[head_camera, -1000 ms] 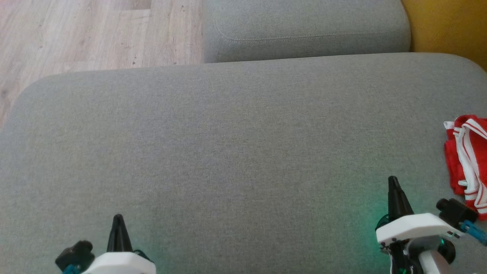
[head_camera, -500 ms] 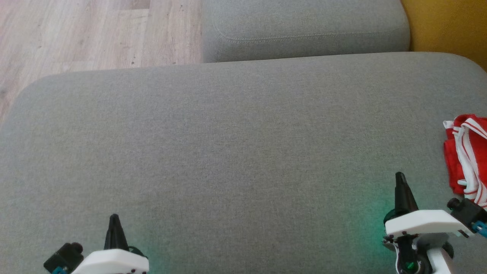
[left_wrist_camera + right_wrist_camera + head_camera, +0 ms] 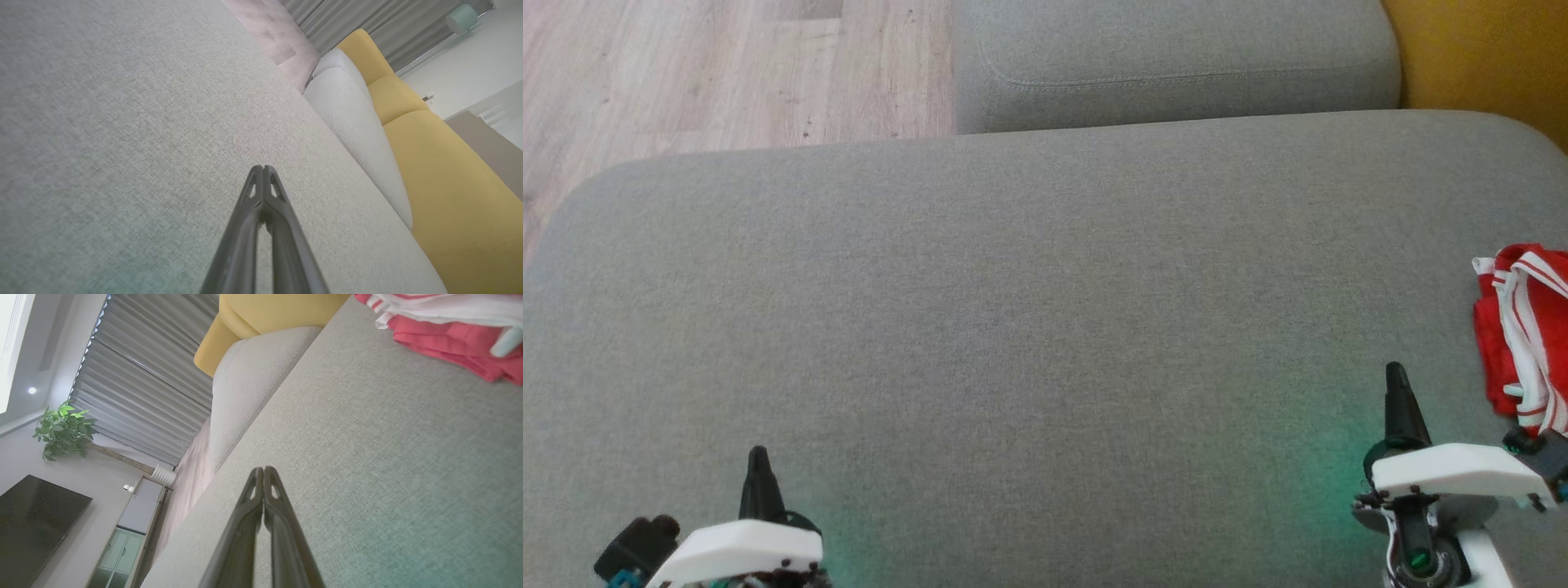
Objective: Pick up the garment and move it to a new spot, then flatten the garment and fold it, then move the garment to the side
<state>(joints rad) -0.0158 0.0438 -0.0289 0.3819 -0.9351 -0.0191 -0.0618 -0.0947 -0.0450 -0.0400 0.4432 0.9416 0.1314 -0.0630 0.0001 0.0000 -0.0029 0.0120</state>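
The garment (image 3: 1523, 339), red with white stripes, lies folded at the right edge of the grey sofa seat (image 3: 1029, 327); the right wrist view has the garment (image 3: 449, 330) at its top right. My right gripper (image 3: 1395, 376) hovers over the seat just left of and nearer than the garment, fingers pressed together and holding nothing; its fingertips (image 3: 263, 471) meet in the right wrist view. My left gripper (image 3: 758, 456) sits at the lower left over bare cushion, also shut and empty, its tips (image 3: 263, 169) closed in the left wrist view.
A second grey cushion (image 3: 1176, 65) lies beyond the seat. Yellow upholstery (image 3: 1486, 57) borders the far right. Wooden floor (image 3: 727, 73) runs past the seat's far left edge. A plant (image 3: 61, 430), curtains and a dark screen (image 3: 32, 522) stand across the room.
The right gripper has drifted right and slightly farther, closer to the garment. The left gripper has slid a little left and farther. Both stay shut; the garment has not moved.
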